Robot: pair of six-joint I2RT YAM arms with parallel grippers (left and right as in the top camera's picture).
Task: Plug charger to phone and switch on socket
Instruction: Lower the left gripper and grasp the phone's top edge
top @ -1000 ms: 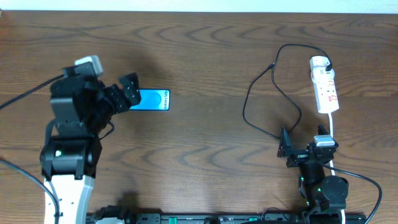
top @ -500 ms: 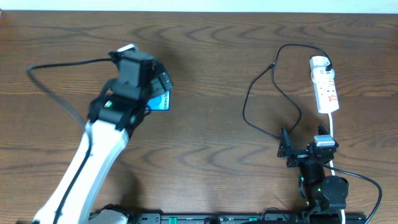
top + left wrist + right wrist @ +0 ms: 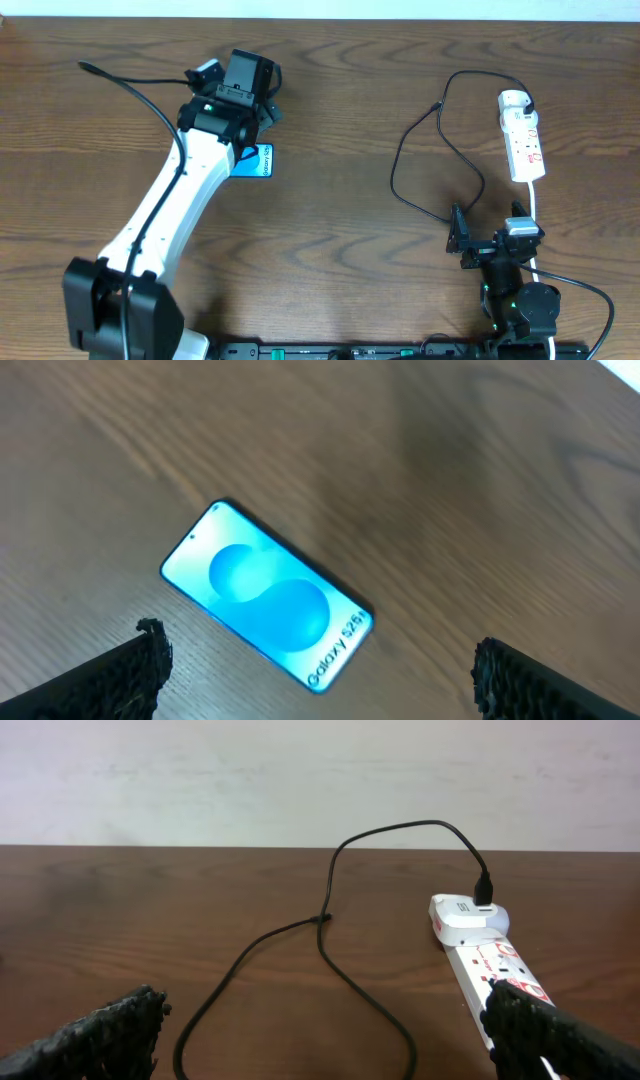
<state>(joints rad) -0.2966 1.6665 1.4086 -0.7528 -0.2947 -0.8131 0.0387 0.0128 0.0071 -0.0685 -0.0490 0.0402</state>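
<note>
Overhead, the left arm is reaching from the lower left of the frame up to the upper left-centre, and its wrist is hanging over the small flat smartphone with the bright cyan-blue screen [image 3: 259,163], covering part of it. The phone is lying flat on the brown wood-grain table [image 3: 350,80], well apart from everything on the right side.

In the left wrist view the phone [image 3: 265,595] is sitting at a diagonal in the middle of the frame, screen up, with black lettering at its lower right end. The left gripper [image 3: 318,660] is hovering above it with its fingers spread wide at the bottom corners, grasping nothing and touching nothing.

At the upper right of the overhead frame, the white elongated power strip with red marks [image 3: 526,148] is lying lengthwise, and its thick white cord [image 3: 533,200] is running down toward the right arm. A small white plug adapter [image 3: 513,100] is sitting on the strip's top end. The long thin black charger cable [image 3: 400,150] is arcing left from it and looping down toward the right gripper; its tip is too small to make out.

In the right wrist view the right gripper [image 3: 325,1025] is resting released, fingers wide, facing the cable loop.
</note>
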